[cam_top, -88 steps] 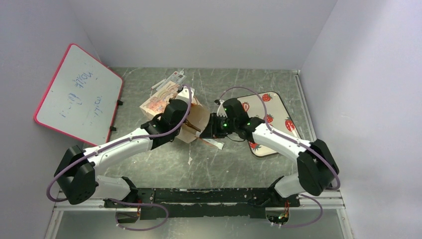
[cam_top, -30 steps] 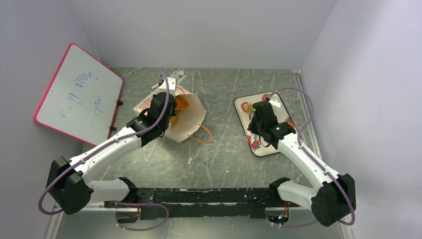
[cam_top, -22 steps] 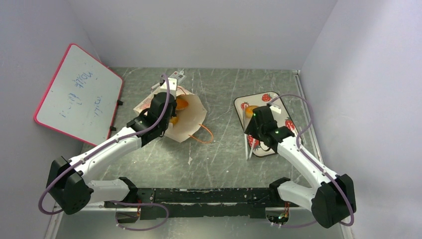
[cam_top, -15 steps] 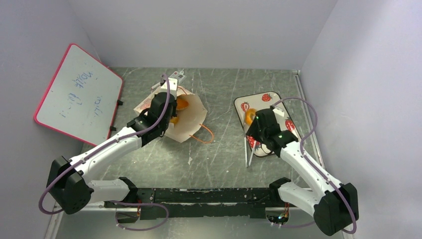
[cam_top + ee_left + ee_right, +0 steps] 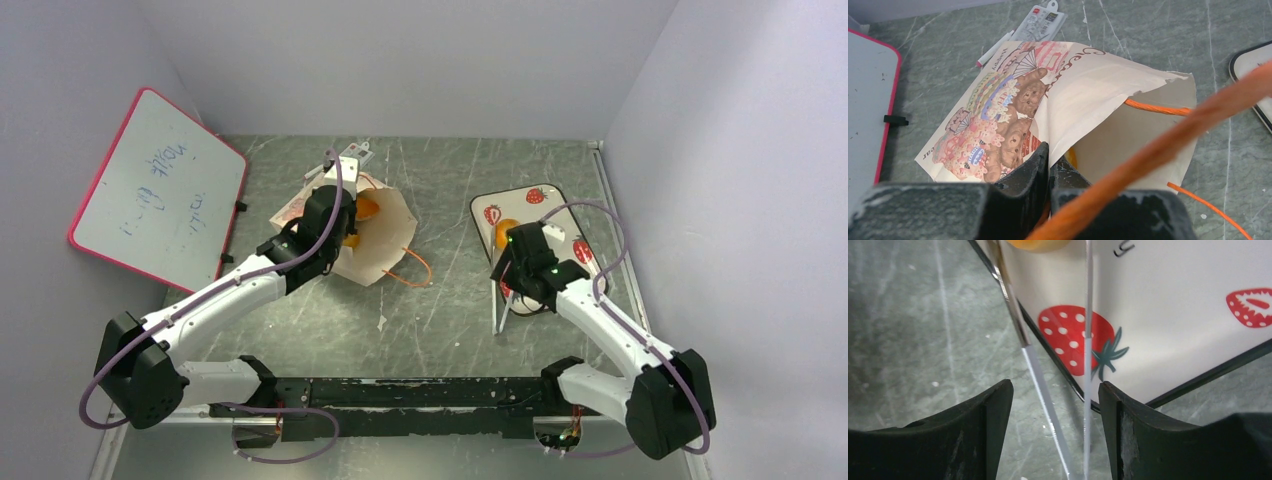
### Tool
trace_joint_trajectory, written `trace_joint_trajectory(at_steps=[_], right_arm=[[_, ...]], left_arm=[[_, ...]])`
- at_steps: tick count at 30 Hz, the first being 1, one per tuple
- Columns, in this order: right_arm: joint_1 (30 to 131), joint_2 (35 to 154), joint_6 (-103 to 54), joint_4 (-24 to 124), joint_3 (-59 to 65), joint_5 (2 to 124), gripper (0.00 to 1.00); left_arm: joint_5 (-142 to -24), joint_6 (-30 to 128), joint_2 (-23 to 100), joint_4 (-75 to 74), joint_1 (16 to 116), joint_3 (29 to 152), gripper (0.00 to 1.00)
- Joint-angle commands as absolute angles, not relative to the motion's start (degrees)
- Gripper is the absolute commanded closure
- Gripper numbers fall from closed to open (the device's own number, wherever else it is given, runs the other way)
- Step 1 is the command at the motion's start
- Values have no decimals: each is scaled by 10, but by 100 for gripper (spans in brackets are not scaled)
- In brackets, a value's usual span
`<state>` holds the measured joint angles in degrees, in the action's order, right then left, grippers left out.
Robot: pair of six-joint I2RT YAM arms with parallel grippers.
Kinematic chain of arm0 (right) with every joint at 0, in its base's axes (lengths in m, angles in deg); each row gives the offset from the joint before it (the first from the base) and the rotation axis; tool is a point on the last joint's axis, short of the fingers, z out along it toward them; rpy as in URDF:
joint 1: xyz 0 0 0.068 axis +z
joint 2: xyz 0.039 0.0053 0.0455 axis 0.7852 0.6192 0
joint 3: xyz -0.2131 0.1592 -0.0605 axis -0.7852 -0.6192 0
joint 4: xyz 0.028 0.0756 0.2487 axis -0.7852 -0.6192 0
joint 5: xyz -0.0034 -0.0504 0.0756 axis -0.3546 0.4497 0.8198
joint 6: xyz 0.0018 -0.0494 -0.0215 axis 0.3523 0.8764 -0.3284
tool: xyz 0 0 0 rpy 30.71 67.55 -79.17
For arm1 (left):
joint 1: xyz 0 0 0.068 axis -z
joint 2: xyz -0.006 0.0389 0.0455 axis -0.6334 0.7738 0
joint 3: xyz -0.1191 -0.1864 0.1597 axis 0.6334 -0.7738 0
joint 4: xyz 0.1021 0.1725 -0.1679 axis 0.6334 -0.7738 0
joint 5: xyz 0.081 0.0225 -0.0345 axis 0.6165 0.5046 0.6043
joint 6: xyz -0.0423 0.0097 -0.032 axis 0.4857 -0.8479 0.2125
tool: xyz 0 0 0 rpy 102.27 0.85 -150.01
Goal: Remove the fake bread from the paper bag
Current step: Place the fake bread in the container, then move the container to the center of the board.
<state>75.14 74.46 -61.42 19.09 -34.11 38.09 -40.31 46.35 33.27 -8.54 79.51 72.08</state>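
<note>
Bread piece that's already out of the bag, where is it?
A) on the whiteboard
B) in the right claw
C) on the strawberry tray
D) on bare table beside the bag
C: the orange bread piece lies on the strawberry tray, near its far-left corner.

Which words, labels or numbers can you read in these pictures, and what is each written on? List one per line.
"y": a single dark letter on the strawberry tray; the rest is cut off by the right wrist view.
Paper bag: brown curly lettering beside the bear picture, too distorted to read.
Whiteboard: blue handwriting, too blurred to read.
Packet beyond the bag: print too small to read.
</note>
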Motion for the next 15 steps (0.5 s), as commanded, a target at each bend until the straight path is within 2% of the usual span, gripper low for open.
trace_joint_trajectory(at_steps=[1,10,15], right_arm=[[747,766,-630,182,-358,361,32],[747,795,-645,210,-352,325,41],[747,832,-653,212,-326,315,42]], left_arm=[[-415,466,327,-55,792,714,93],[-426,450,328,-41,791,713,93],[-439,448,327,-34,785,714,93]])
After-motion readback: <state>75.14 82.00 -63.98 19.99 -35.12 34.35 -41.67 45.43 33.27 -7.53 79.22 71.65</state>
